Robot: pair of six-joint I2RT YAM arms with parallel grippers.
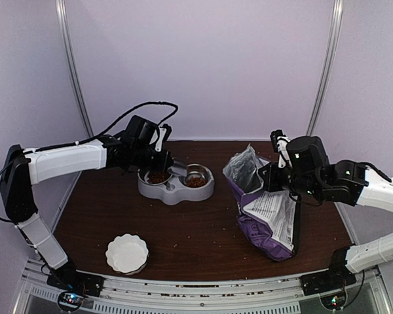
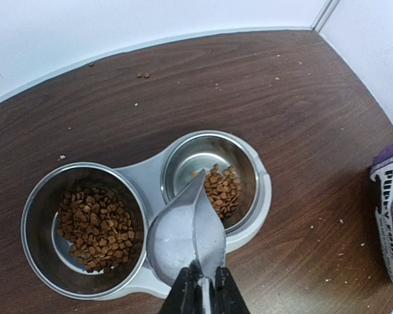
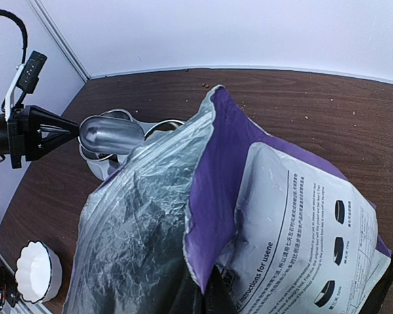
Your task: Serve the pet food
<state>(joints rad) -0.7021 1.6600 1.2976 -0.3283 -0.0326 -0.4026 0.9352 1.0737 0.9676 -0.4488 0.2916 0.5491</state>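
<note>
White-walled booth, with a dark wood-grain bench across the floor of it. Near the middle of the top view, slightly left: a grey double feeder with two steel bowls. Pet food heaped in the left-hand bowl of the left wrist view, plus a smaller heap against the right side of the right-hand bowl; a few stray pellets on the wood toward the upper left of that view. Just above the feeder, over the divide between the bowls: a metal scoop, tip over the near rim of the right-hand bowl, handle pinched tight in the left gripper at the bottom edge of the frame. At right in the top view: a purple-and-white bag, mouth lifted and gaping, upper edge clamped by the right gripper, pressed together on the foil. Lower left of the top view: a white fluted dish, well apart from the feeder.
</note>
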